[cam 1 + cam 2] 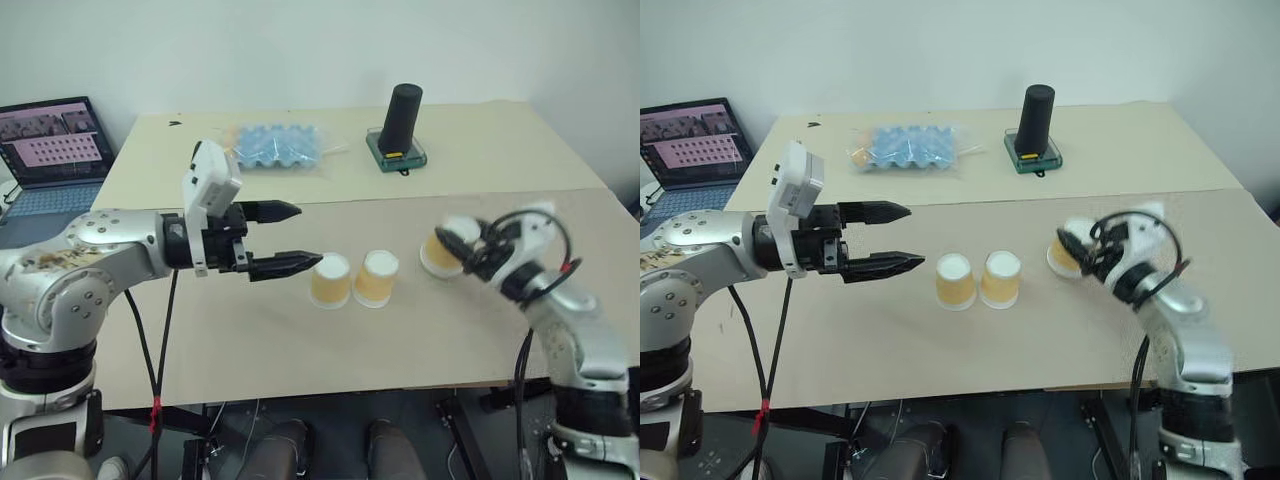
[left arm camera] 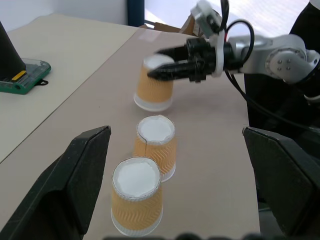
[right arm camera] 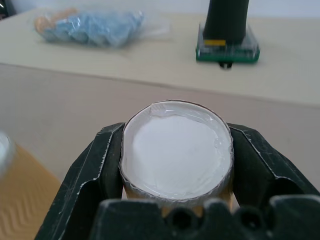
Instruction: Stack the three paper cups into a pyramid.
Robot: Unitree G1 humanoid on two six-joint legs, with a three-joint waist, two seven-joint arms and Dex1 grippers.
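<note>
Since the right gripper (image 1: 462, 247) has its fingers clamped on the third cup (image 1: 440, 252), tilted just above the surface (image 1: 300, 340) at right, carry it left and level it. Left wrist view: two upturned cups (image 2: 150, 170) stand touching; seat it across both bases. Right wrist view: white base sits between the fingers. Left gripper (image 1: 902, 238) hovers wide, empty.

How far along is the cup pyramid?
Done: two base cups stand upside down, side by side on the table. In hand: the right gripper has its jaws shut on the third cup, clear of the table. Left: set it atop the pair. The left gripper waits open.
</note>
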